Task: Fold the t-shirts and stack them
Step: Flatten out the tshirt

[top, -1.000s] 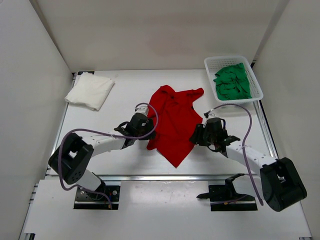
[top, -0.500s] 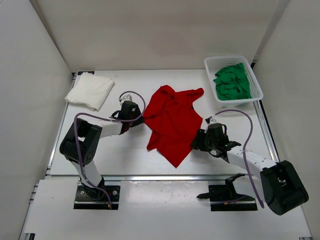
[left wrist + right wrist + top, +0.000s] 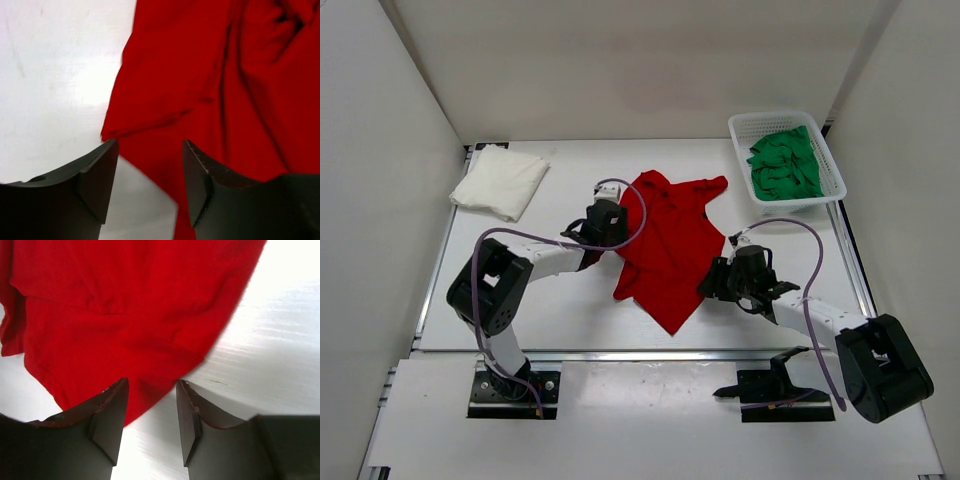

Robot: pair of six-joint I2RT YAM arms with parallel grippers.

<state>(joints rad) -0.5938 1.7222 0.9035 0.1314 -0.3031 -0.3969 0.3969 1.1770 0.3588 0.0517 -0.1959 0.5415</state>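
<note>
The red t-shirt (image 3: 665,240) lies crumpled in the middle of the table. It fills the left wrist view (image 3: 225,80) and the right wrist view (image 3: 125,305). My left gripper (image 3: 610,240) is open at the shirt's left edge; in its own view the gripper (image 3: 150,180) straddles that edge. My right gripper (image 3: 715,283) is open at the shirt's lower right edge; in its own view the gripper (image 3: 150,415) has the hem between the jaws. The white t-shirt (image 3: 500,180) lies folded at the back left. The green t-shirt (image 3: 785,165) is bunched in the basket.
The white mesh basket (image 3: 740,130) stands at the back right corner. White walls enclose the table on three sides. A metal rail (image 3: 620,352) runs along the near edge in front of the arm bases.
My left gripper swung out to the left, then came back right to the red shirt's left edge. My right gripper shifted slightly down along the shirt's right edge. The shirt barely moved.
</note>
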